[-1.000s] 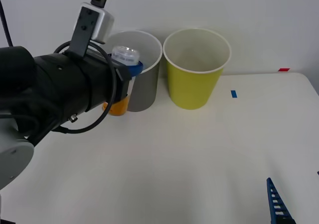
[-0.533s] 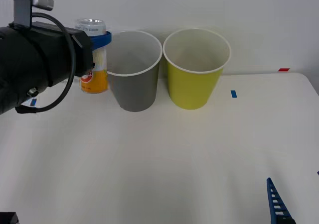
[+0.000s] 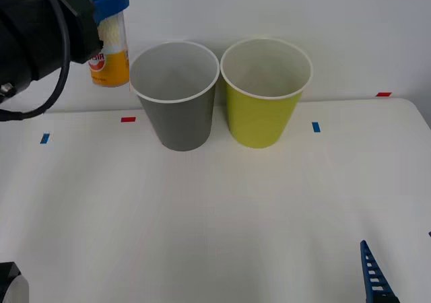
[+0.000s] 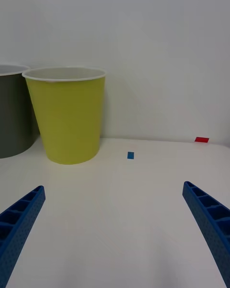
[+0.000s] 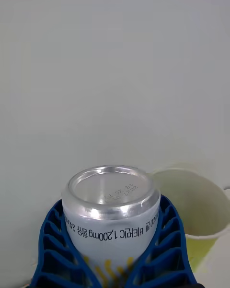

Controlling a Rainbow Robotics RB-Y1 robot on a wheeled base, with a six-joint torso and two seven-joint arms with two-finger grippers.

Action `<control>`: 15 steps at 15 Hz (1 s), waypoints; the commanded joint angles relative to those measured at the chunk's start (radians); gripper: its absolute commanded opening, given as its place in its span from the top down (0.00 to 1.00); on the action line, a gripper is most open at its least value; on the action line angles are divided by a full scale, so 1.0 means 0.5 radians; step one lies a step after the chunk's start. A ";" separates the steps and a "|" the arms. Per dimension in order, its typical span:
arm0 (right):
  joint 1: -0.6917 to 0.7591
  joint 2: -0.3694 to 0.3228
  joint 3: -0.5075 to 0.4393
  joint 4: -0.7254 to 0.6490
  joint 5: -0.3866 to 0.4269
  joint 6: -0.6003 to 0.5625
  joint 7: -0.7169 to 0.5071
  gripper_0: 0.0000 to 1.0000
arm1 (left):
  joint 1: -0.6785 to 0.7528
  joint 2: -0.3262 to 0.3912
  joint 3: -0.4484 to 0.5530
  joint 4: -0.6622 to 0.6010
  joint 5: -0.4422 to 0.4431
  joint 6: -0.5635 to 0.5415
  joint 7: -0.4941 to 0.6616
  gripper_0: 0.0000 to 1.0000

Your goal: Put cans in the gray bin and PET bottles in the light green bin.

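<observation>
1. Your left gripper (image 5: 112, 269) has its blue ribbed jaws wrapped around the can (image 3: 110, 55), pinching it at mid-body. In the front view it hangs well above the desk (image 3: 215, 209), up and to the left of the gray bin (image 3: 176, 95), not yet over the opening.

2. The can is upside down in the grip, silver rim up and orange end down. The left wrist view shows the jaws cupping both sides of the body evenly.

3. Expect the can to be light and stiff but thin-walled; whether it is full or empty you cannot tell from here. A smooth printed wall is likely slippery, so the mid-body hold is the right place. Do not squeeze harder, since a thin can may dent.

4. The step in hand looks like the carry to the gray bin. The can needs to come across until it sits over the pale inside, clear of the white rim, before you let it go.

5. The light green bin (image 3: 264, 93) stands just beside the gray one, on its right; keep the can short of it.

6. Your right gripper (image 4: 115, 235) waits low over the desk near you, jaws spread wide and holding nothing.
</observation>
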 commanded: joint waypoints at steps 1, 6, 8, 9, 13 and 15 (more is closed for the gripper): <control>0.000 0.000 0.000 0.000 0.000 0.000 0.000 0.00 | -0.108 0.004 -0.091 0.273 -0.123 -0.239 -0.140 1.00; 0.000 0.000 0.000 0.000 0.000 0.000 0.000 0.00 | -0.114 -0.002 -0.199 0.724 -0.166 -0.739 -0.324 1.00; 0.000 0.000 0.000 0.000 0.000 0.000 0.000 0.00 | -0.114 -0.005 -0.266 0.862 -0.239 -0.877 -0.330 1.00; 0.000 0.000 0.000 0.000 0.000 0.000 0.000 0.00 | -0.114 -0.011 -0.309 0.923 -0.255 -0.954 -0.330 1.00; 0.000 0.000 0.000 0.000 0.000 0.000 0.000 0.00 | -0.114 -0.063 -0.429 1.116 -0.301 -1.236 -0.349 1.00; 0.000 0.000 0.000 0.000 0.000 0.000 0.000 0.00 | -0.135 -0.066 -0.542 1.233 -0.310 -1.408 -0.349 1.00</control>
